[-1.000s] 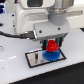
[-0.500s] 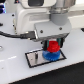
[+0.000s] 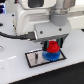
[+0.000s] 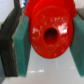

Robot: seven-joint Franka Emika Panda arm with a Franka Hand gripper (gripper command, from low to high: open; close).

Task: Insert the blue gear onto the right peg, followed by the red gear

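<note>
The gripper clenched the red gear between its green pads, having sunk lower than a second before. The gear now sat just above the blue gear on the plate, likely nearing the peg.

Red gear: glossy smooth plastic. Blue gear: plastic-looking. Base plate: shiny, metal-like. Finger pads: matt green, rubbery.
</note>
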